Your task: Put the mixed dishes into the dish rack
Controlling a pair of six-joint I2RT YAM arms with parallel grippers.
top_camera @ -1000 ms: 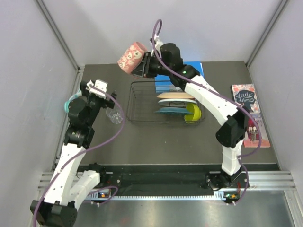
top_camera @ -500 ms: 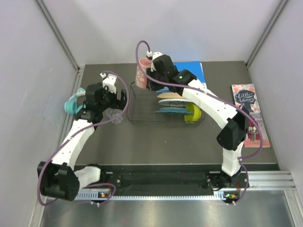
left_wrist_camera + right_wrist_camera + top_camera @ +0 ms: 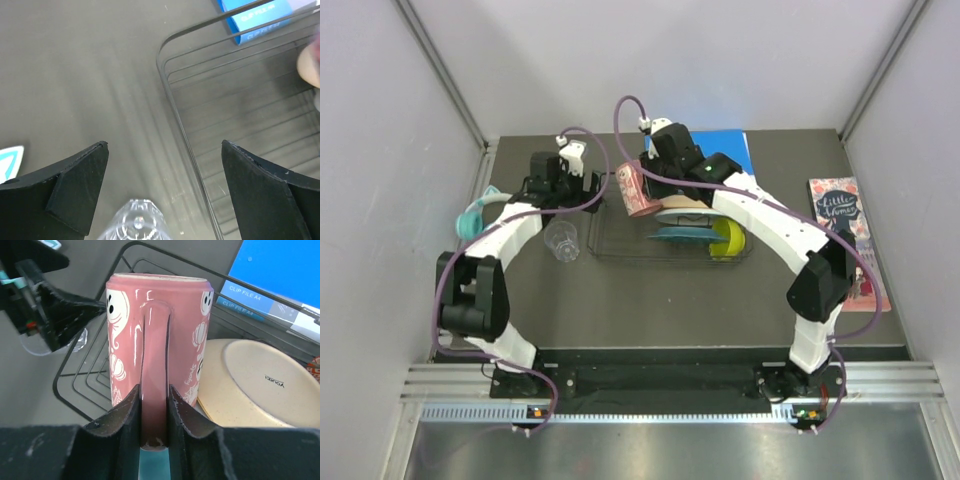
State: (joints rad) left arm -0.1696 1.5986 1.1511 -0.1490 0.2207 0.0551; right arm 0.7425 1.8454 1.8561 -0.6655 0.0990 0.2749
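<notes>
The dark grey table point(image 3: 620, 300), boxed in by pale walls, carries the black wire rack point(image 3: 620, 258). The main risk is the mug's hold: the right gripper point(image 3: 154, 400) pinches only the handle of the pink mug point(image 3: 125, 335). The mug could therefore swing or slip as it goes down. It could knock the cream plate point(image 3: 250, 385) standing just beside it in the rack, or catch the rack's rim.

A 2nd risk is crowding. The left gripper point(image 3: 163, 150), spread wide and holding nothing, hovers at the rack's left wall, near the mug. The 2 arms could bump, or tip the clear cup point(image 3: 135, 222) standing just outside that wall.

The right jaws sit narrow, 1 on each side of the handle. The mug's body juts out beyond their tips over the rack's left end. I cannot tell whether it touches the wires.
</notes>
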